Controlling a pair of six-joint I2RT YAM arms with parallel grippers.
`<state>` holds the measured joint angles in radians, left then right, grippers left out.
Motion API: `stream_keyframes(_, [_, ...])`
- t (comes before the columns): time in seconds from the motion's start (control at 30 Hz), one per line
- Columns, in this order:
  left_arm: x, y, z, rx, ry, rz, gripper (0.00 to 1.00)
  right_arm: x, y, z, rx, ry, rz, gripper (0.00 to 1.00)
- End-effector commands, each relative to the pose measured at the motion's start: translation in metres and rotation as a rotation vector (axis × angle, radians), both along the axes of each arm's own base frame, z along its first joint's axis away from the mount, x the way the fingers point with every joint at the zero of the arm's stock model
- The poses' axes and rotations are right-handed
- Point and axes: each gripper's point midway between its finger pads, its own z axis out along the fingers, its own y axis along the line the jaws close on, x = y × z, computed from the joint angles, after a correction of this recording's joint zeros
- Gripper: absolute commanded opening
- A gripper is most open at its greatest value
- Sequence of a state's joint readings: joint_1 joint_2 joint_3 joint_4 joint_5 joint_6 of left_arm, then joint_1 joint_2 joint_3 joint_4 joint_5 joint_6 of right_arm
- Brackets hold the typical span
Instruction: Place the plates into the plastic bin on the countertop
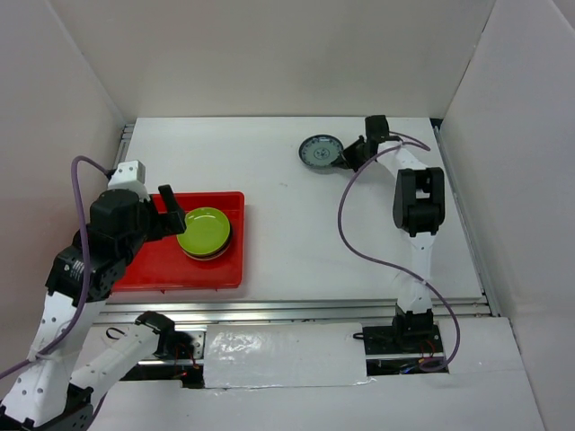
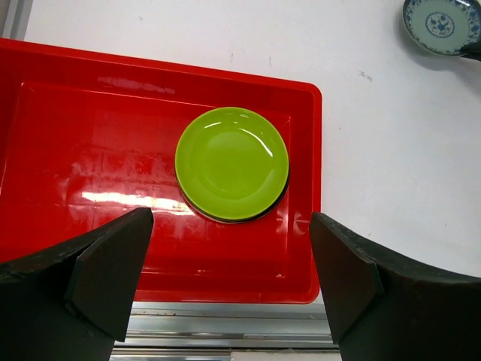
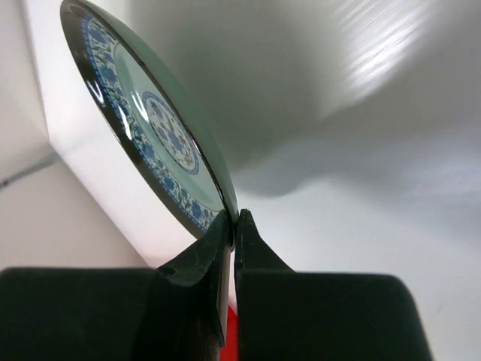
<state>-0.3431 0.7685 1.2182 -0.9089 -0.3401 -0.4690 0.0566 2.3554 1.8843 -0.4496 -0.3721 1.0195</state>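
The red plastic bin (image 1: 153,269) (image 2: 75,135) lies at the left of the white countertop (image 1: 287,224). A lime green plate (image 1: 204,230) (image 2: 231,162) tops a small stack of plates at the bin's right end, with a dark plate's edge (image 2: 275,204) showing beneath it. My left gripper (image 1: 171,211) (image 2: 231,226) hovers over the bin, open and holding nothing. Toward the back, near the middle, a blue-grey patterned plate (image 1: 319,152) (image 2: 440,22) (image 3: 161,131) has its right rim pinched by my right gripper (image 1: 344,158) (image 3: 235,222), which is shut on it.
A metal rail (image 1: 296,310) runs along the countertop's front edge. White walls (image 1: 503,135) close in the sides and back. A purple cable (image 1: 355,233) loops off the right arm over the table.
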Motion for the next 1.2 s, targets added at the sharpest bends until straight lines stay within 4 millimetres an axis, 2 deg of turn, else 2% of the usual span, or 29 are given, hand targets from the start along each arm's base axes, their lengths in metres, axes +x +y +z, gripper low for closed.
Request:
stream_keyframes(0.0, [0.001,0.003,0.014,-0.019,-0.097,0.013,0.99,0.000,0.049,0.132,-0.021,-0.352,0.114,0.00])
stream_keyframes(0.03, [-0.001,0.003,0.017,-0.032,-0.121,0.012,0.99,-0.010,0.057,0.135,-0.026,-0.361,0.135,0.00])
stream_keyframes(0.07, [-0.001,0.003,0.013,-0.033,-0.118,0.011,0.99,-0.017,0.066,0.158,-0.028,-0.411,0.156,0.00])
stream_keyframes(0.13, [-0.002,0.000,0.013,-0.049,-0.119,0.000,0.99,-0.032,0.094,0.170,-0.012,-0.432,0.228,0.00])
stream_keyframes(0.17, [-0.002,-0.001,0.012,-0.051,-0.113,-0.003,0.99,-0.041,0.105,0.170,-0.018,-0.422,0.275,0.00])
stream_keyframes(0.2, [-0.003,-0.004,0.011,-0.062,-0.107,-0.012,0.99,-0.052,0.130,0.180,-0.007,-0.440,0.335,0.00])
stream_keyframes(0.27, [-0.005,-0.007,0.014,-0.079,-0.102,-0.024,0.99,-0.069,0.157,0.176,-0.010,-0.433,0.417,0.00])
stream_keyframes(0.3, [-0.006,-0.009,0.015,-0.093,-0.103,-0.033,0.99,-0.088,0.186,0.172,-0.002,-0.431,0.480,0.00])
stream_keyframes(0.37, [-0.009,-0.012,0.020,-0.117,-0.114,-0.043,0.99,-0.110,0.215,0.163,0.047,-0.427,0.561,0.00])
stream_keyframes(0.4, [-0.010,-0.012,0.022,-0.126,-0.123,-0.044,0.99,-0.130,0.237,0.163,0.075,-0.425,0.617,0.00])
stream_keyframes(0.47, [-0.013,-0.012,0.025,-0.136,-0.131,-0.044,0.99,-0.148,0.257,0.161,0.104,-0.437,0.659,0.00])
stream_keyframes(0.5, [-0.015,-0.012,0.026,-0.144,-0.136,-0.045,0.99,-0.160,0.262,0.149,0.100,-0.413,0.675,0.00])
stream_keyframes(0.53, [-0.016,-0.012,0.026,-0.146,-0.136,-0.049,0.99,-0.175,0.277,0.150,0.122,-0.427,0.710,0.00])
stream_keyframes(0.57, [-0.016,-0.013,0.024,-0.147,-0.128,-0.049,0.99,-0.189,0.279,0.136,0.142,-0.393,0.735,0.00])
stream_keyframes(0.6, [-0.017,-0.013,0.024,-0.148,-0.126,-0.050,0.99,-0.203,0.288,0.137,0.190,-0.381,0.755,0.00])
stream_keyframes(0.63, [-0.017,-0.013,0.023,-0.147,-0.122,-0.051,0.99,-0.208,0.295,0.139,0.221,-0.409,0.775,0.00])
stream_keyframes(0.83, [-0.014,-0.014,0.016,-0.134,-0.082,-0.051,0.99,-0.245,0.316,0.118,0.180,-0.362,0.867,0.00])
stream_keyframes(1.1, [-0.018,-0.013,0.016,-0.149,-0.087,-0.043,0.99,-0.257,0.326,0.105,0.147,-0.344,0.909,0.00])
stream_keyframes(1.17, [-0.018,-0.013,0.016,-0.150,-0.086,-0.041,0.99,-0.261,0.330,0.105,0.152,-0.344,0.924,0.09])
